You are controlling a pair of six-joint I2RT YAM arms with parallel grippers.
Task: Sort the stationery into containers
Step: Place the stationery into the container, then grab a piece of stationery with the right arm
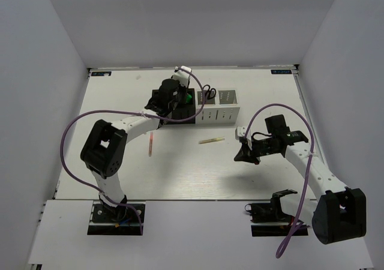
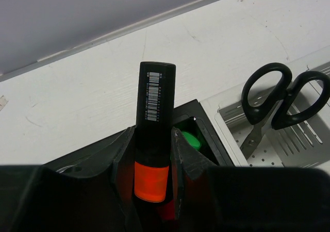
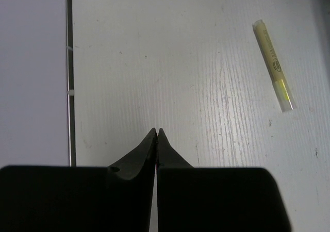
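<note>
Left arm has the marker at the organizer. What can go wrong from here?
1. The marker sits in the left hand over a black cup that holds a green-capped item; it may land on that cap and tip out.
2. The scissors stand in the next cup; a sideways drift might knock them.
3. The yellow stick and pink stick lie flat, likely hard to pinch.

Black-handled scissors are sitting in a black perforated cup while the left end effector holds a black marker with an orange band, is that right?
Not quite: the left wrist view shows the black-handled scissors sitting in a white perforated cup, not a black one. The left end effector does hold the black marker with an orange band.
</note>
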